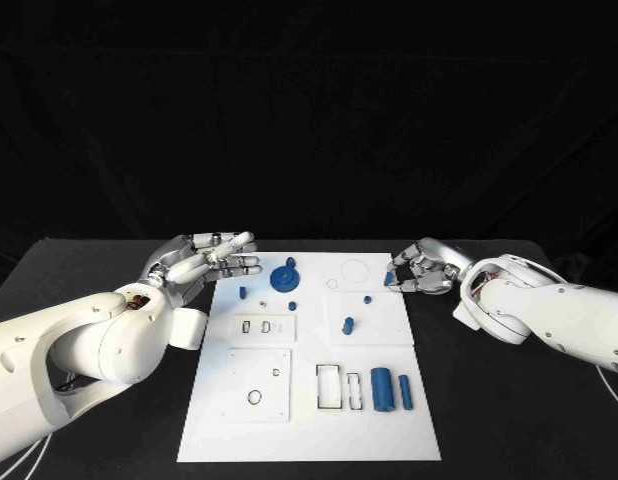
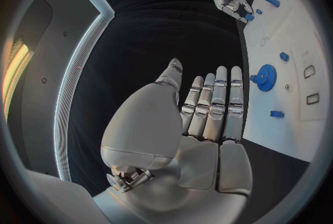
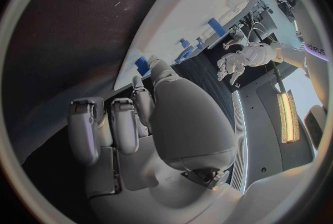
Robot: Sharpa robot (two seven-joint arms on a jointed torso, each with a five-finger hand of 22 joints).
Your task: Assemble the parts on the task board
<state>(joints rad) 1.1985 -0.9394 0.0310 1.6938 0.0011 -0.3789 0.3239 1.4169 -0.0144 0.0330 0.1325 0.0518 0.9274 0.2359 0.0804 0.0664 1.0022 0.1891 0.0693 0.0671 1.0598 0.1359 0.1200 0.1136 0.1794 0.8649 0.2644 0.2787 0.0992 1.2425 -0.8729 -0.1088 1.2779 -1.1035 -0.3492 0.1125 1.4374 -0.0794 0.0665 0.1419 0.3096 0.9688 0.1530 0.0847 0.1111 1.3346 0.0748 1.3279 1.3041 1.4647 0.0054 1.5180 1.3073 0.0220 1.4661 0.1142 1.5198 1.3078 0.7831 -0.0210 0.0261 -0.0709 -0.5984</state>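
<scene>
Several blue parts lie scattered on the white task board (image 1: 309, 420) at the middle of the black table (image 1: 540, 430). From my head view I see a gear (image 1: 285, 276) near the board's far left corner, with a small peg (image 1: 241, 293) just beside it toward the left edge and another small piece (image 1: 292, 305) just nearer to me. A stubby pin (image 1: 348, 325) stands near the middle of the board. Down in the near right part, a thick cylinder (image 1: 381, 388) lies with a thinner rod (image 1: 406, 392) just beside it on its right. Two narrow rectangular slots (image 1: 329, 387) left of the cylinder look hollow, and I can see nothing sitting in them. The small oval recesses (image 1: 256, 326) in the left panel also look bare.

My left hand (image 1: 211, 258) hovers over the board's far left edge, fingers straight and apart, released, holding nothing; the left wrist view shows the same flat palm (image 2: 208, 118).

My right hand (image 1: 425, 270) sits at the board's far right corner with fingers curled in. A blue bit (image 1: 390, 281) shows at its fingertips, pinched there as far as I can tell.
</scene>
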